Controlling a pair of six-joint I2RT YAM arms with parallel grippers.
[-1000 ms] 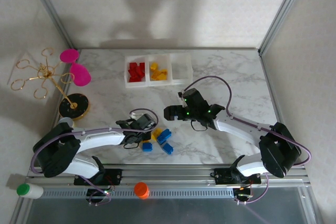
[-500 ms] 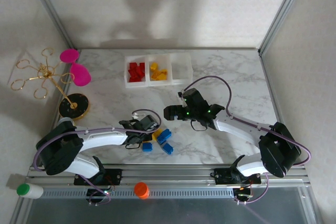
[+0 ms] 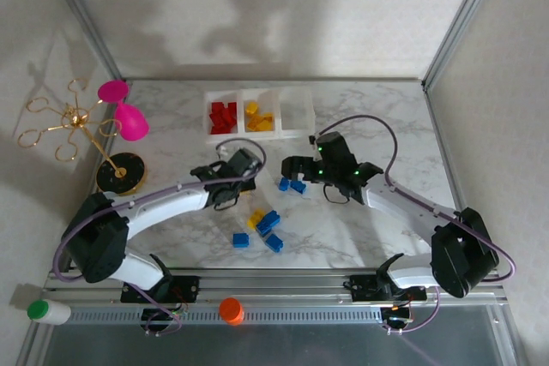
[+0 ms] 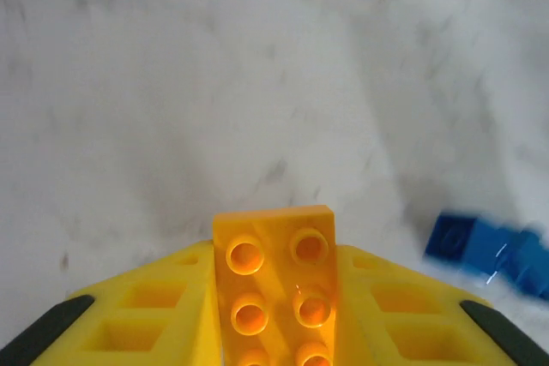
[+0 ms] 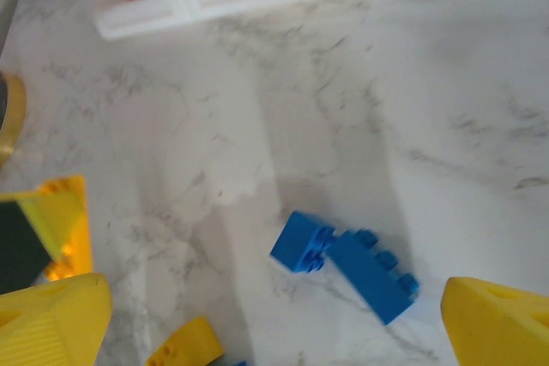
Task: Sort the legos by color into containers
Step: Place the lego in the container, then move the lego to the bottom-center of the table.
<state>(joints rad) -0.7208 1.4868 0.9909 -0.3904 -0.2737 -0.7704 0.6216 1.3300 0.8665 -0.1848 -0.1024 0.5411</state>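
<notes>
— Left wrist view: what is the left claw point(image 4: 273, 255) doing?
— It is squeezing a yellow lego point(image 4: 276, 297) tight between its yellow fingers point(image 4: 146, 319). The studs are facing us. A blurry blue lego point(image 4: 480, 246) is lying on the marble table point(image 4: 214, 83) at 3 o'clock from it.
— And the right claw point(image 5: 270, 306)?
— It is hanging wide open and holding nothing. Two blue bricks point(image 5: 343, 256) are lying on the table under the gap, touching each other.
— Where are the containers point(image 3: 257, 135) sitting?
— In the top view they are sitting at 12 o'clock on the table, three bins in a row. Red legos point(image 3: 223, 117) are lying in the bin at the 9 o'clock end. Yellow legos point(image 3: 258, 115) are lying in the middle bin.
— Where are the claws hanging there?
— Both are hanging near the middle of the table. The left one is at 9 o'clock of the right one, a bit apart. The two blue bricks are lying just at 6 o'clock of the right claw.
— Are other legos lying loose?
— A little pile point(image 3: 268, 223) is lying at 6 o'clock from the claws, one yellow and the others blue.
— What is sitting off to the side?
— A pink goblet point(image 3: 129, 119) is sitting at 10 o'clock by a gold wire stand point(image 3: 64, 117). An orange cap point(image 3: 230, 309) is resting on the rail at 6 o'clock.
</notes>
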